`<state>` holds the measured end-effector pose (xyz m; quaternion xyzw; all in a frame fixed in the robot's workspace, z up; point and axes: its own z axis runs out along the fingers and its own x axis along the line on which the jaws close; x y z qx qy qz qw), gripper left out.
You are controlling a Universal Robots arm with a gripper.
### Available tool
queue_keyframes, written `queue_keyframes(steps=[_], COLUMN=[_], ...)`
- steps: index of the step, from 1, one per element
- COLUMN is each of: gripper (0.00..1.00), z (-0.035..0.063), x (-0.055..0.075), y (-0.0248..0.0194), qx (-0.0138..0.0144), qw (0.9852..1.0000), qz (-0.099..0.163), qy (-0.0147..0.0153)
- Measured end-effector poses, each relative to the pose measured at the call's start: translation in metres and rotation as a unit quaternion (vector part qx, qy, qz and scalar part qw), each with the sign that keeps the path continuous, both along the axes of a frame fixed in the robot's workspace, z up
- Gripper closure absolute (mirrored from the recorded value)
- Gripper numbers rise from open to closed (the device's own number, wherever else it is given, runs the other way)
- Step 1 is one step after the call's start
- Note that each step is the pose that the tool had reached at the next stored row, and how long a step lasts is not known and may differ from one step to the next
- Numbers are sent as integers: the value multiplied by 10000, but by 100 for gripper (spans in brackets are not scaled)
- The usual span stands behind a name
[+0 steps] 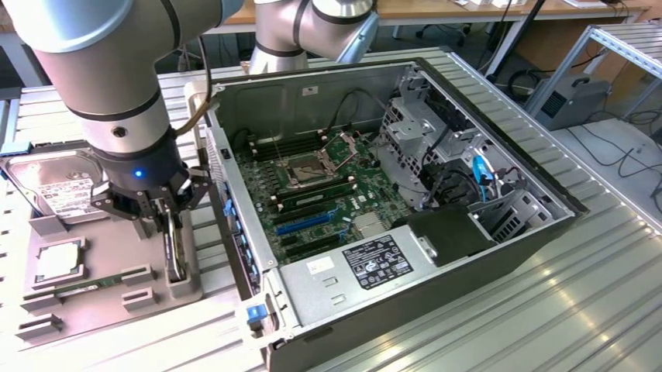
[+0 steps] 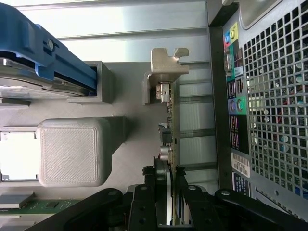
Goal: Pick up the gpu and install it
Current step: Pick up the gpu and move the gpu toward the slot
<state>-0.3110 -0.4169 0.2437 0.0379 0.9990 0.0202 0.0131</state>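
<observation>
Exterior view: gpu (image 1: 178, 257) upright on edge in grey holder (image 1: 62, 306), just beside computer case (image 1: 435, 260) at the exterior view's left, open room overhead; gripper (image 1: 170, 226) clamped on its upper edge, arm vertical above.

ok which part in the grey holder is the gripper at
The gpu, the thin dark card standing on edge nearest the computer case. The hard drive, processor and green memory stick sit farther from the gripper.
</observation>
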Motion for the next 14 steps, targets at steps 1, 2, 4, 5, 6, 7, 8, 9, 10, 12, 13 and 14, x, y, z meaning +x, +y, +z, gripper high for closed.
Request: queue_keyframes(steps=[1,2,4,5,6,7,8,9,10,12,13,14], gripper=[73,73,73,73,73,73,73,73,73,73,73,73], z=[0,2,8,11,15,18,23,28,32,43,47,49], x=[0,0,0,0,0,0,0,0,0,0,0,0], y=[0,0,0,0,0,0,0,0,0,0,0,0], qx=[0,0,0,0,0,0,0,0,0,0,0,0], qw=[10000,10000,10000,10000,10000,10000,10000,10000,10000,10000,10000,10000], qz=[0,0,0,0,0,0,0,0,0,0,0,0], qy=[0,0,0,0,0,0,0,0,0,0,0,0])
